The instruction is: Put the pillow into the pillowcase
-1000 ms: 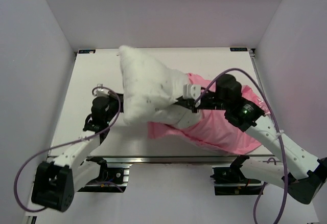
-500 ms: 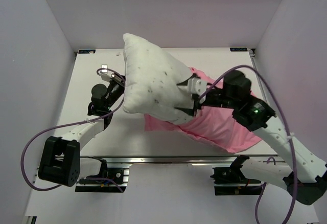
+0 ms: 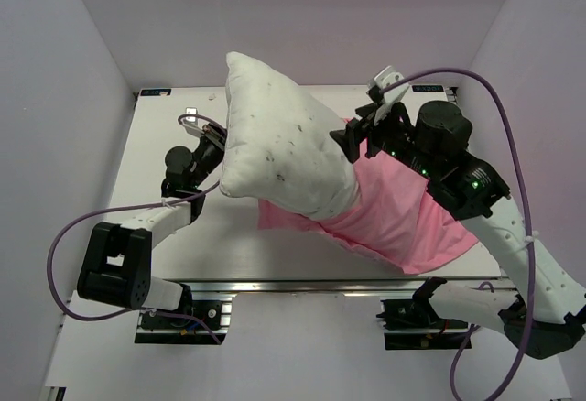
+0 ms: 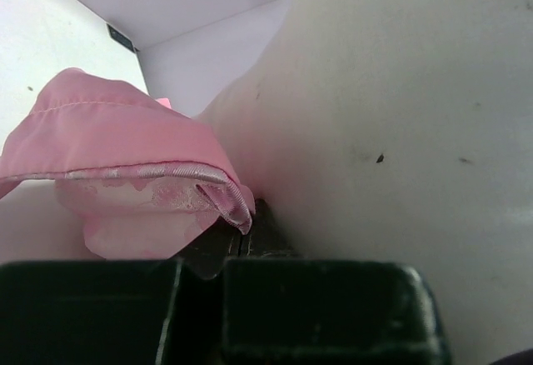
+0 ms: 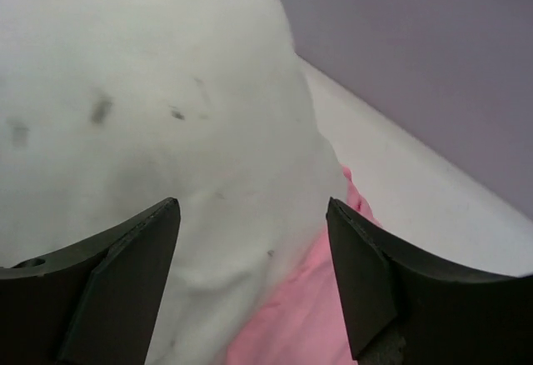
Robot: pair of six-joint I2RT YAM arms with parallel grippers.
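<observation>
The pillow (image 3: 279,149) stands tilted mid-table, its top corner raised toward the back wall and its lower end lying over the pillowcase (image 3: 394,218). The pillowcase is partly lifted by its hem, the rest spread on the table (image 3: 311,99), to the R and near side. L gripper (image 3: 212,135) sits at the pillow's L edge. In the wrist view its jaws look pressed together, w/ the pink hem (image 4: 133,172) pinched at the tips and the pillow touching on the R. R gripper (image 3: 355,137) is lifted off the table at the pillow's upper R side. Its jaws are spread wide and grip nothing, w/ white pillow (image 5: 150,90) and a bit of pink (image 5: 291,315) showing between them.
</observation>
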